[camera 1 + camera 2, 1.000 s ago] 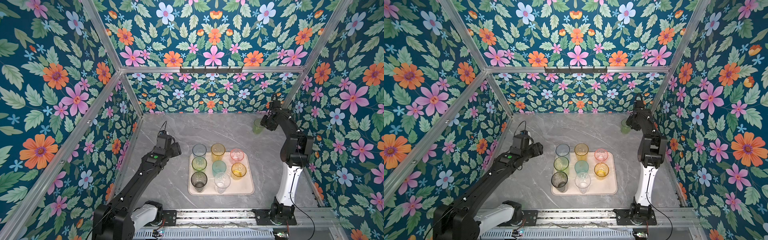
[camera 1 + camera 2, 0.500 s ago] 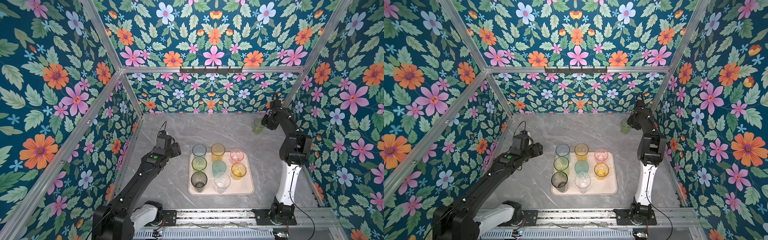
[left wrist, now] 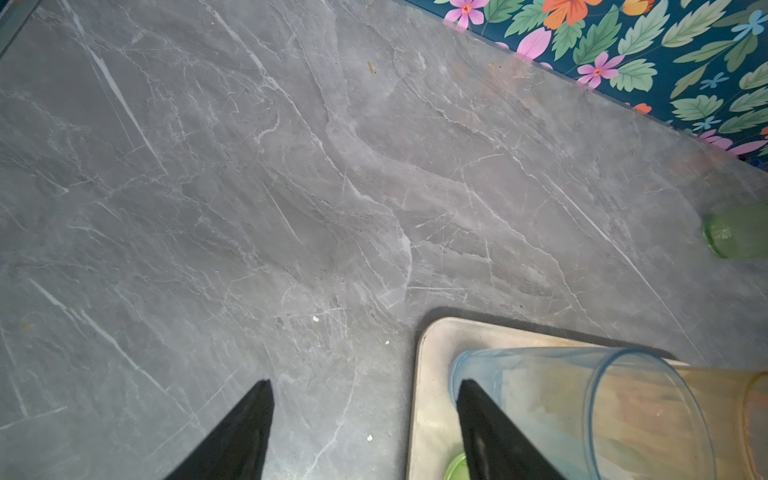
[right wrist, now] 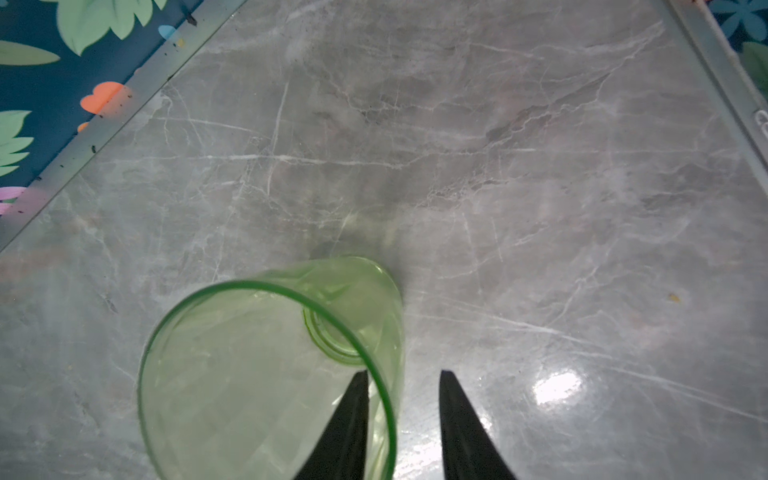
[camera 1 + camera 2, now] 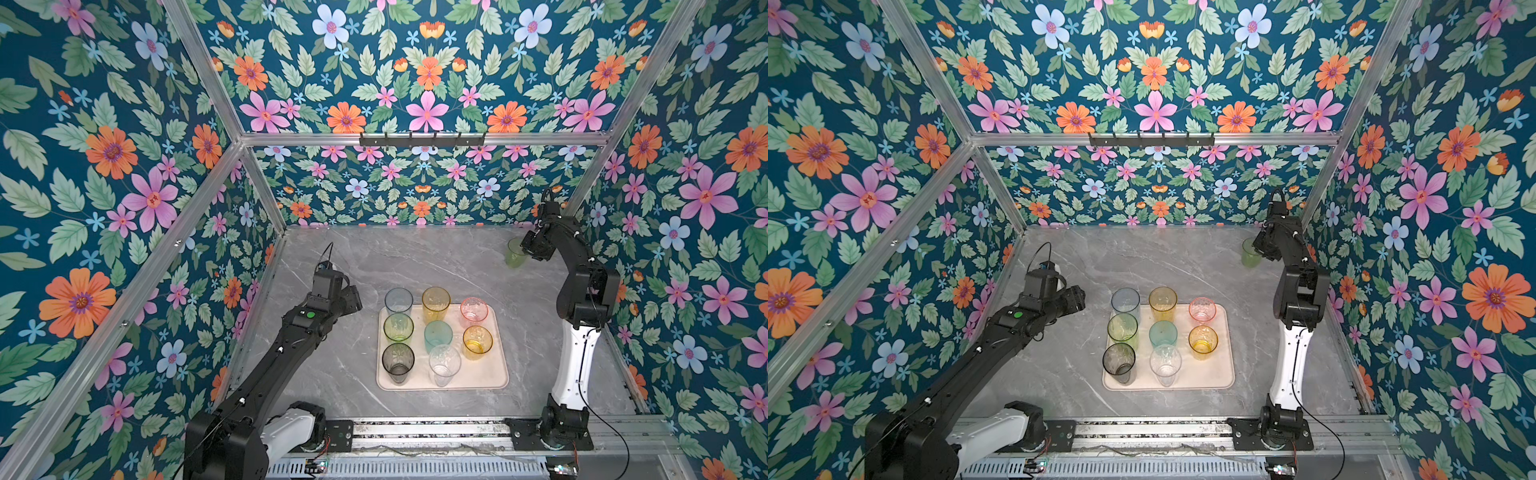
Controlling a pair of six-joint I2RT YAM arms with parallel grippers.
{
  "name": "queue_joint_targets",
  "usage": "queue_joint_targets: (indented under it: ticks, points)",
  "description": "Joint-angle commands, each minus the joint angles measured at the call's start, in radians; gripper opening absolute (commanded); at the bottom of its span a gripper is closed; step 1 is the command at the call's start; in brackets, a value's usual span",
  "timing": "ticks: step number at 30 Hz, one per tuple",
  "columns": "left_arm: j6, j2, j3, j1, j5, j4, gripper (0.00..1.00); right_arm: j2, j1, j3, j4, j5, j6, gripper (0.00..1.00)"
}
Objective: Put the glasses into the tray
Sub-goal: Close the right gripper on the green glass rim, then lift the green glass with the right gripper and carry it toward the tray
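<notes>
in both top views the left arm reaches from the near rail at 7 o'clock out over the table [image 5: 436, 257]. its wrist is level, and the left gripper [image 5: 354, 300] hangs just off the tray [image 5: 492, 374] at that tray's 10 o'clock, near the blue-grey glass [image 5: 398, 300]. the right arm rises from its base at 5 o'clock, folds at a high elbow and stretches to the far corner at 1 o'clock. there the right gripper [image 5: 524, 249] is at the green glass [image 5: 514, 254], which stands upright on the table, well apart from the tray. eight glasses stand upright in the tray. the far row holds the blue-grey glass, an amber glass [image 5: 435, 301] and a pink glass [image 5: 473, 309]. the middle row holds a yellow-green glass [image 5: 398, 328], a teal glass [image 5: 437, 334] and a short amber glass [image 5: 477, 341]. the near row holds a smoky glass [image 5: 398, 359] and a clear glass [image 5: 444, 361], leaving the 5 o'clock corner bare.

in the left wrist view the left gripper [image 3: 365, 385] is spread wide and empty, with table and the tray's left edge between its fingers [image 3: 249, 424]. the other finger overlaps the tray corner [image 3: 428, 340] and the blue-grey glass [image 3: 582, 407]; contact cannot be told.

in the right wrist view the right gripper [image 4: 403, 374] is narrowed astride the rim of the green glass [image 4: 249, 374]. one of its fingers [image 4: 347, 428] is inside and the other outside, with a strip of table showing between the outer one and the glass wall, so nothing is pinched.
</notes>
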Motion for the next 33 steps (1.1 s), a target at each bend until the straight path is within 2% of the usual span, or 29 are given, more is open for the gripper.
queue_joint_targets:
  ticks: [1,17,25,33]
  points:
    - [0.002,-0.008,-0.002,0.000,-0.013,-0.006,0.73,0.008,0.000,0.006,-0.011,-0.002,-0.013,0.29]
    - [0.003,-0.008,-0.014,0.000,-0.014,-0.005,0.73,-0.001,0.000,0.006,-0.020,-0.001,-0.028,0.04]
    - [0.005,-0.009,-0.011,0.000,-0.016,-0.005,0.73,-0.045,-0.001,0.027,-0.062,-0.035,-0.055,0.01]
    - [0.007,-0.010,-0.004,0.000,-0.010,-0.002,0.73,-0.165,0.000,-0.056,-0.036,-0.057,-0.063,0.00]
